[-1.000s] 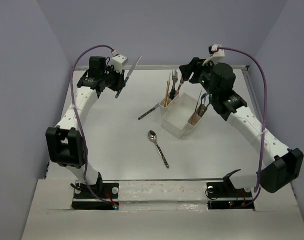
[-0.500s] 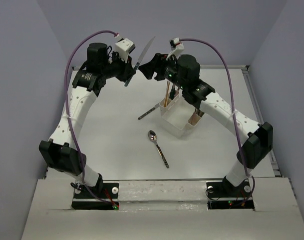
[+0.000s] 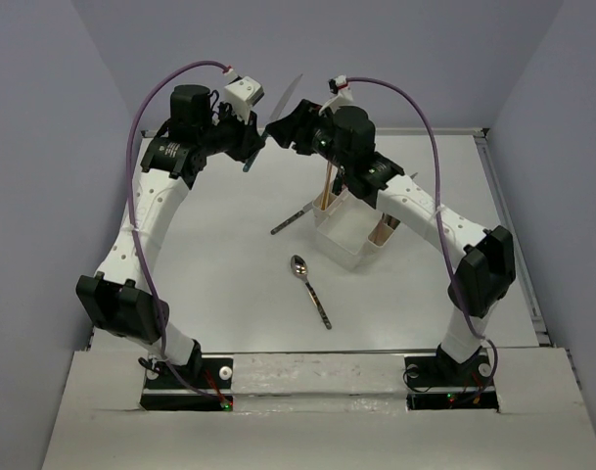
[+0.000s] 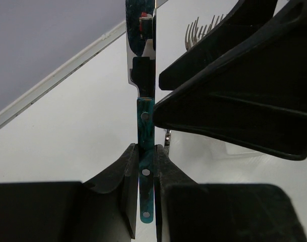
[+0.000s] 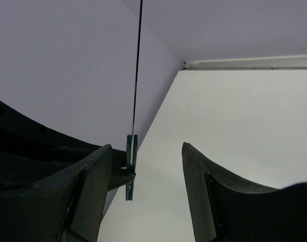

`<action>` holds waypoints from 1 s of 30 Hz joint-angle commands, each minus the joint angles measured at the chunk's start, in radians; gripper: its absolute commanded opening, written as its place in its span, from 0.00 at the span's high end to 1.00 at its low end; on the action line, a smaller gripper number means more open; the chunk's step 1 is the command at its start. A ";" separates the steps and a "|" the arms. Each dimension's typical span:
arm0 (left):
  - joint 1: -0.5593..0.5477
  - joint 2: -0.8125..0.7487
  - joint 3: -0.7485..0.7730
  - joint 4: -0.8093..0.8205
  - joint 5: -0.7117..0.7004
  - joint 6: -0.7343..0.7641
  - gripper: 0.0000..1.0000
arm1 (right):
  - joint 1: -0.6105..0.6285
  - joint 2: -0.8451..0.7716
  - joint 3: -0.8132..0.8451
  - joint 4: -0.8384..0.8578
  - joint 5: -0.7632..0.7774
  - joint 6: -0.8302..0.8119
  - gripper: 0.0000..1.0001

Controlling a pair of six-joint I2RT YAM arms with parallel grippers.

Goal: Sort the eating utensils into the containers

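A: Starting nearest the bases, what is lying loose?

B: A spoon point(image 3: 310, 290) is lying on the table point(image 3: 209, 264), well apart from both arms. Beyond it, another utensil point(image 3: 290, 221) is resting just beside the caddy point(image 3: 343, 247). I cannot tell whether it is a knife or a fork. Neither one is being handled.

A: And the caddy itself?

B: It is standing right of centre, with chopsticks point(image 3: 328, 186) sticking up from its far end. Fork tines point(image 4: 197, 31) are showing in the left wrist view.

A: So where is the work going on?

B: Farther back, in the air over the table's far side. The left gripper point(image 4: 145, 157) is pinching the teal-handled knife point(image 4: 144, 123) low on its handle, with the blade pointing up. The right gripper point(image 5: 147, 150) is facing it with its jaws spread wide. In its own view the knife is sitting edge-on between them, close to one finger, and I am seeing no contact.

A: A handover, then?

B: I am judging it so. The knife is being offered across, since the caddy is sitting on the right arm's side.

A: What is the next move asking for?

B: The right jaws are needing to close squarely on the knife's flat faces, above the left fingers, before the left lets go. After that the knife is needing a turn to go end-down into a compartment. An off-centre grip is risking a twist or a slip on so thin a piece.
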 commanded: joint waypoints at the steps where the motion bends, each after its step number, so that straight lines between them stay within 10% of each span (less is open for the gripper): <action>1: -0.005 -0.047 0.042 0.016 0.014 -0.013 1.00 | 0.010 0.037 0.081 0.061 -0.025 0.043 0.38; 12: -0.025 -0.033 0.029 0.023 0.008 -0.007 1.00 | 0.010 0.146 0.179 0.054 -0.107 0.109 0.47; 20: -0.030 -0.028 0.011 0.026 0.009 -0.004 1.00 | 0.010 0.132 0.161 0.054 -0.088 0.073 0.97; 25: -0.030 -0.032 0.000 0.026 0.024 0.004 1.00 | 0.010 0.083 0.107 0.057 -0.033 0.005 1.00; 27: -0.030 -0.038 -0.011 0.024 0.034 0.008 0.70 | 0.010 0.060 0.089 0.057 -0.021 -0.036 1.00; 28: -0.030 -0.039 -0.023 0.023 0.035 0.010 0.30 | 0.010 0.028 0.066 0.057 -0.009 -0.084 1.00; 30: -0.030 -0.048 -0.035 0.023 0.034 0.016 0.01 | 0.010 -0.035 0.022 0.055 0.001 -0.169 1.00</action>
